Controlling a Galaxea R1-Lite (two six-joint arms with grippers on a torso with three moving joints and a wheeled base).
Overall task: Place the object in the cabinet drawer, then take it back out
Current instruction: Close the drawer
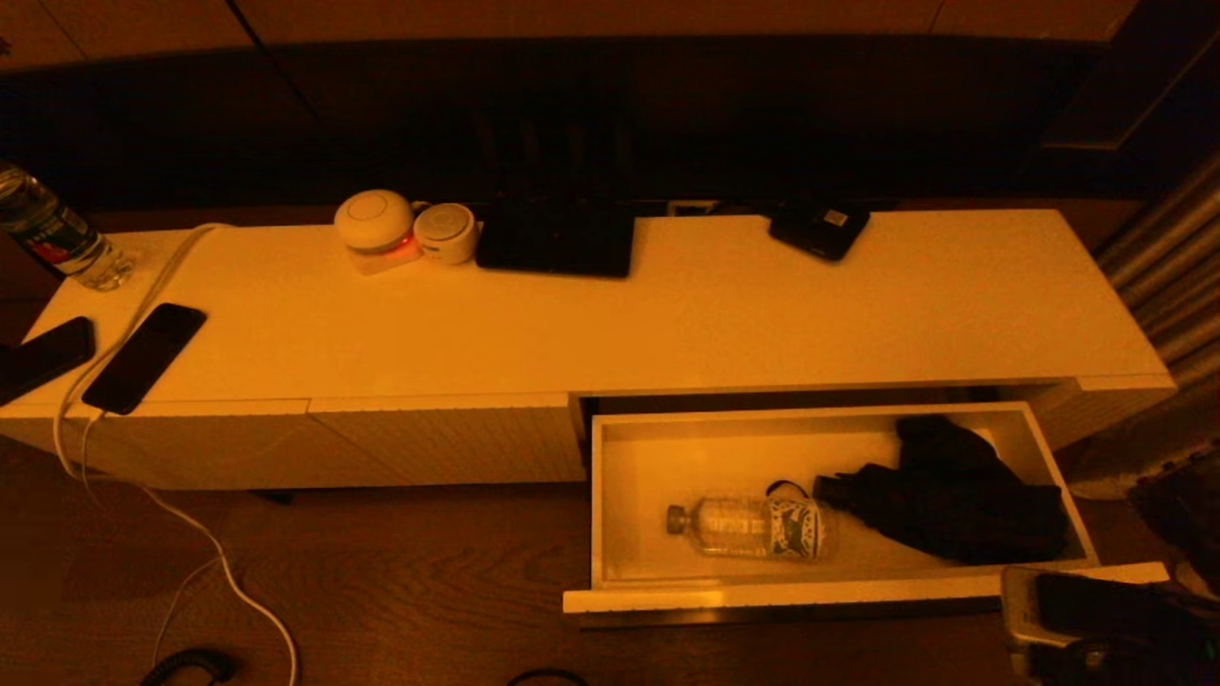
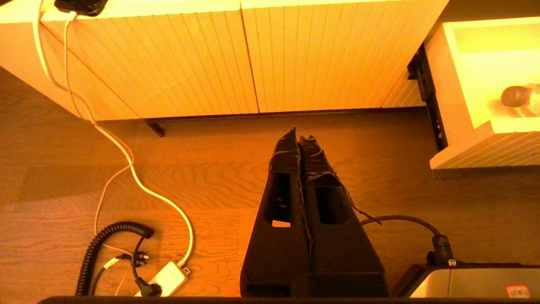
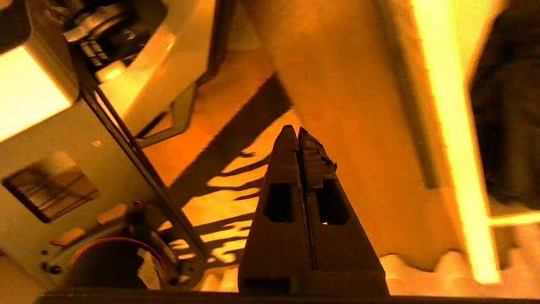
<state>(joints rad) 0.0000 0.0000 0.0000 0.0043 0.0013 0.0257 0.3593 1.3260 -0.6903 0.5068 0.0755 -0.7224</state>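
Observation:
The cabinet point(image 1: 667, 324) is a long low white sideboard. Its cabinet drawer point(image 1: 820, 595) on the right is pulled wide open. Inside lie a clear plastic bottle point(image 1: 753, 526) on its side and a crumpled black cloth point(image 1: 953, 495); I cannot tell which of them is the object. My right gripper point(image 3: 294, 128) is shut and empty, outside the drawer, low beside the robot's base. My left gripper point(image 2: 298, 134) is shut and empty over the wooden floor, in front of the closed ribbed panels. From there the bottle's cap point(image 2: 517, 96) shows in the drawer point(image 2: 464, 84).
On the cabinet top are two phones point(image 1: 143, 357) point(image 1: 43, 354), a white cable point(image 1: 114, 343), a water bottle point(image 1: 52, 233), round white devices point(image 1: 376, 224), a black pad point(image 1: 556, 238) and a black box point(image 1: 820, 229). A power strip point(image 2: 166, 278) and cords lie on the floor.

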